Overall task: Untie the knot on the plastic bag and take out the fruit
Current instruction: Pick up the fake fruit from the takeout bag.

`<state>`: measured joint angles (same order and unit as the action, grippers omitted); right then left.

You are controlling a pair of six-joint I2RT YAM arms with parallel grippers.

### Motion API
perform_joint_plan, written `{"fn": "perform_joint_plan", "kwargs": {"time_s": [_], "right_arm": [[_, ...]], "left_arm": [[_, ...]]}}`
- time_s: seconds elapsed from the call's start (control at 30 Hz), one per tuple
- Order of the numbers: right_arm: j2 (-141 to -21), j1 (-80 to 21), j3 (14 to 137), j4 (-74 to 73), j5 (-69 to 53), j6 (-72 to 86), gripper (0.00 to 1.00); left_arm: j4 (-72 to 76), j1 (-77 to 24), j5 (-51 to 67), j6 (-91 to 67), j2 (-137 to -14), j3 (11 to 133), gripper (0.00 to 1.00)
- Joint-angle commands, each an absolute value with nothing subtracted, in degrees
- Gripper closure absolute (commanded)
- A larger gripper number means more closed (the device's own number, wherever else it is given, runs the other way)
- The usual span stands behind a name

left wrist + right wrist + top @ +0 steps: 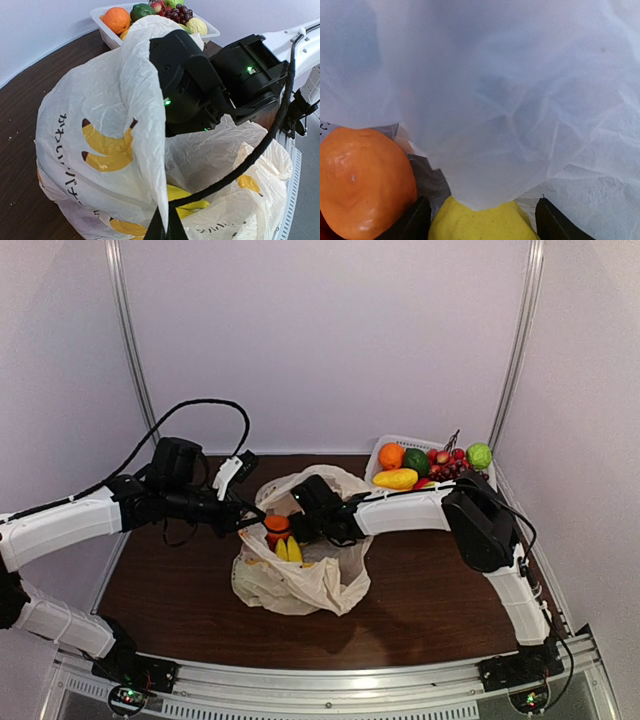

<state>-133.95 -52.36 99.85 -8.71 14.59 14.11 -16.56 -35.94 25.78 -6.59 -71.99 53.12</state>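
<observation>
Fingers: left fingers point(156, 231) pinched shut on plastic bag point(100, 125) rim; right fingers point(415, 222) spread apart, straddling yellow fruit point(480, 225).

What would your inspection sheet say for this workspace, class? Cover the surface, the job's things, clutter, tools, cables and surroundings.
Surface: dark brown table.
Job's things: plastic bag with its mouth open, no knot seen; orange fruit, yellow fruit and banana bunch inside.
Clutter: white basket of produce at back right.
Tools: left tool shut, pinching the bag's rim; right tool inside the bag, jaws either side of the yellow fruit, grip unclear.
Cables: black cable loops above the left arm; second cable crosses the bag's mouth.
Surroundings: pale walls, metal posts, near-edge rail.
</observation>
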Motion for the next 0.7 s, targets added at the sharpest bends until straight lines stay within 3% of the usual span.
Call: {"fn": "perform_joint_plan", "kwargs": {"time_s": [0.0,0.67], "right_arm": [[-133.0,-52.0,97.4,-9.8,13.7,13.8,0.40],[-108.6,-60.7,74.5,-6.0,8.5,1.7,0.44]], "left_arm": [[-15.9,-35.7,26.7,-7.1,-72.1,54.4,1.00],[-17.0,-35.7,19.6,-7.6,-70.4,54.3,1.00]]}}
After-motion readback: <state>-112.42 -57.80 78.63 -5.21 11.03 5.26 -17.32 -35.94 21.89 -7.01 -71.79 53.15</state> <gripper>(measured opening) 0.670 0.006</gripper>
